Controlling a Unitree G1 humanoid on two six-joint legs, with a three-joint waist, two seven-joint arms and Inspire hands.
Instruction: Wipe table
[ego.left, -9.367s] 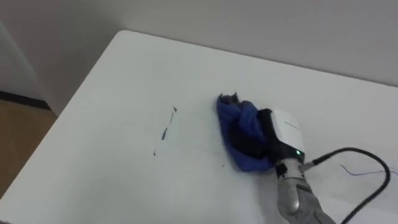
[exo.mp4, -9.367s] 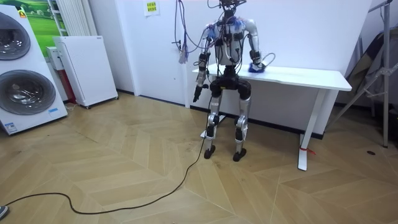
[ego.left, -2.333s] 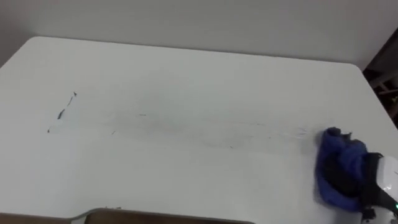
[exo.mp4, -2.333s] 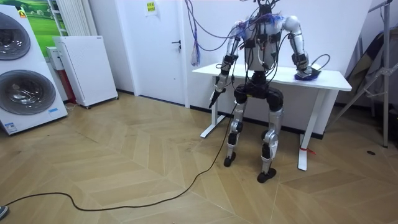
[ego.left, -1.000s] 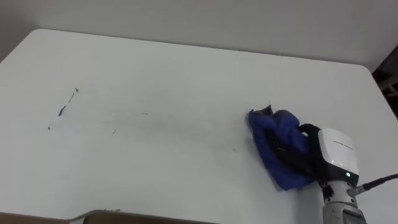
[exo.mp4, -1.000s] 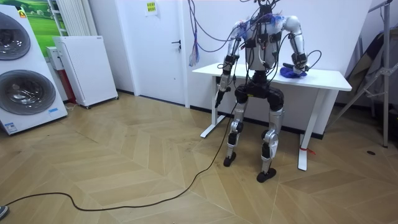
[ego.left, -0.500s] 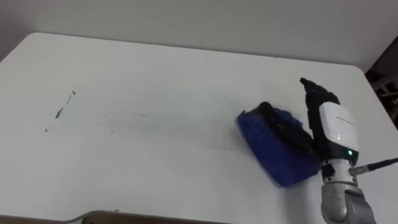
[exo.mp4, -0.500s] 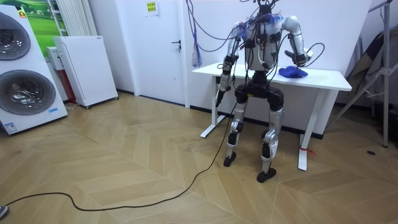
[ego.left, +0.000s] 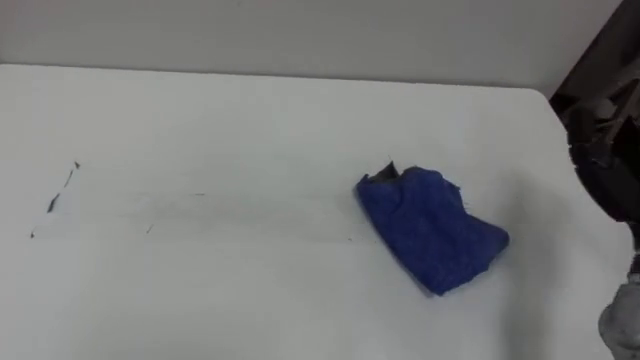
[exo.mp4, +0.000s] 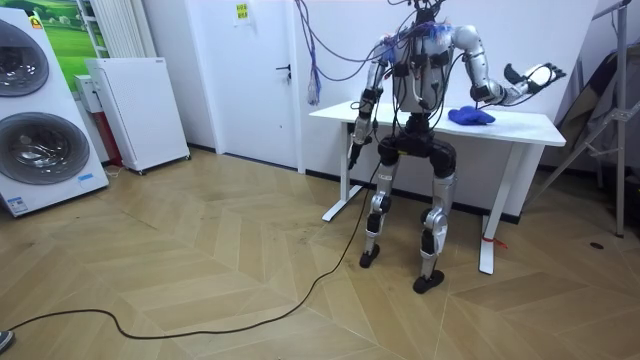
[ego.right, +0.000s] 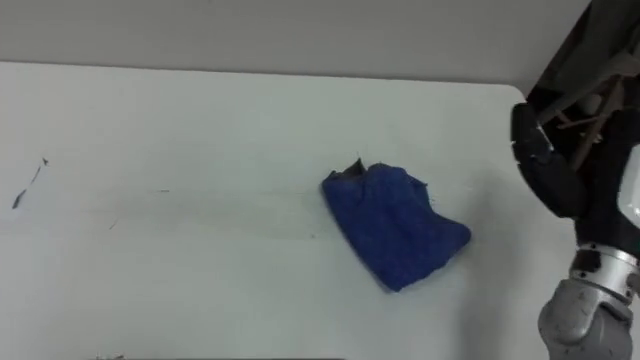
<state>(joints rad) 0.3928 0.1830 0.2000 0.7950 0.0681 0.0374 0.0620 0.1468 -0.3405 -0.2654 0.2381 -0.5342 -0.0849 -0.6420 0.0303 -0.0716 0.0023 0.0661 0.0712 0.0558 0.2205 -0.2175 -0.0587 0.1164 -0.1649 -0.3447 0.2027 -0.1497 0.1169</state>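
The blue cloth (ego.left: 430, 228) lies crumpled on the white surface (ego.left: 200, 120), toward its 3 o'clock end, and nothing touches it. The right hand (ego.right: 558, 180) is up in the air at the cloth's 3 o'clock, apart from it and over the surface's end edge; in the room view that hand (exo.mp4: 535, 77) is raised out past the surface's end, above the level of the top.

Half a second ago this hand lay on the cloth with its fingers across it; now it has lifted off and swung outward, and the cloth has stayed where it was left, a little flatter and spread wider. The short dark pen marks (ego.left: 55, 195) at the cloth's 9 o'clock, well apart from it, are as they were.

The right hand's fingers are stretched out and loose, holding nothing and touching nothing. The left hand (exo.mp4: 353, 155) hangs at the robot's side below the surface's edge, and I cannot tell how its fingers are set. The robot stands at the long side of the surface, facing it
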